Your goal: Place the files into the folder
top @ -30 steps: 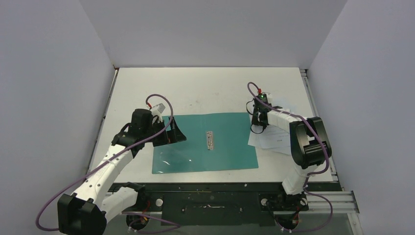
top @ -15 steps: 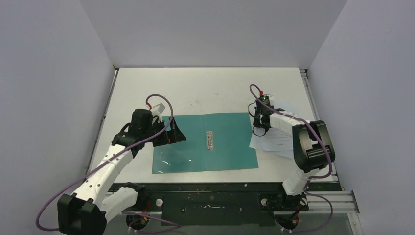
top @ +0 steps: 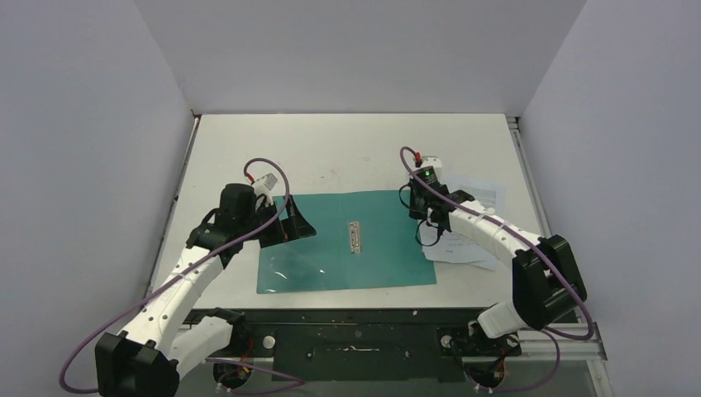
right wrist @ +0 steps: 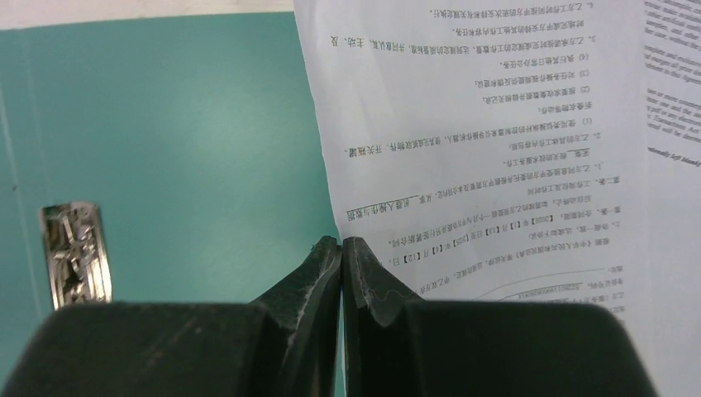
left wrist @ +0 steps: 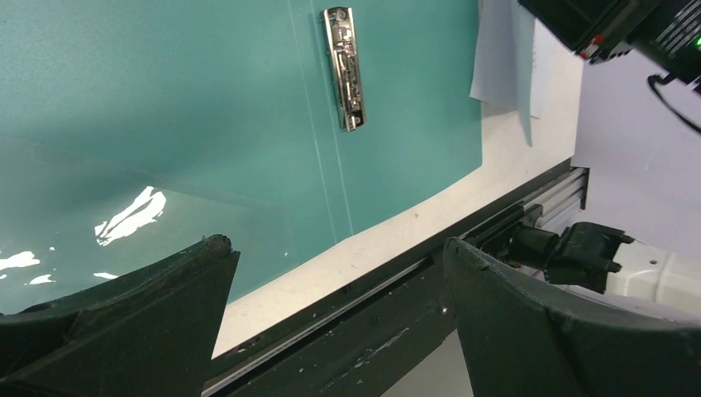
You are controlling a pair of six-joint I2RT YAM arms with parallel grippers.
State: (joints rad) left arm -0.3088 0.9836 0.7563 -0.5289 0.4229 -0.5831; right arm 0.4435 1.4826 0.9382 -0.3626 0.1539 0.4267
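The teal folder [top: 380, 248] lies open and flat, with a metal clip [top: 355, 236] at its spine. A glossy clear sheet [left wrist: 132, 211] covers its left part. The white printed files [top: 457, 251] lie at its right edge and overlap it a little. My right gripper [top: 428, 236] is shut, and its tips [right wrist: 341, 241] sit right at the left edge of the top sheet [right wrist: 496, 124], where it meets the folder [right wrist: 182, 124]. The sheet's edge is pinched between them. My left gripper [top: 288, 230] is open and empty over the folder's left side [left wrist: 335, 244].
White side walls close in the table on both sides. A black rail [top: 355, 318] runs along the near edge by the arm bases. A second printed sheet [right wrist: 674, 83] lies under the top one at the right.
My right gripper has moved up at the papers' left edge by the folder. The top sheet's left edge has come up with it. The left arm has not moved.
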